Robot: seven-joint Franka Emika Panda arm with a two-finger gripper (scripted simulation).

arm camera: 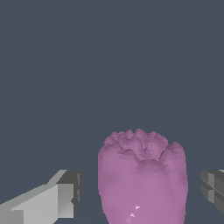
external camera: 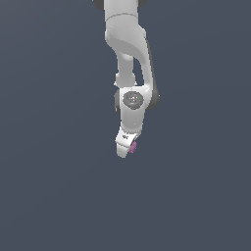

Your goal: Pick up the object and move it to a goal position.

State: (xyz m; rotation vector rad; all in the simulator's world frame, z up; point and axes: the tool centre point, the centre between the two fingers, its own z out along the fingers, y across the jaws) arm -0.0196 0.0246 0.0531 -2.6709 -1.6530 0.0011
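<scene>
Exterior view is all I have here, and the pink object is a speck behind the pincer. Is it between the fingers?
Observer: Yes. In the wrist view the pink object sits between the two fingers, with a gap on each side.
Operator: So the pincer isn't closed on it?
Observer: Not yet; the pincer is open, neither finger touching.
Operator: What's its surface like?
Observer: Bumpy and ridged at the near end, smoother down its sides.
</scene>
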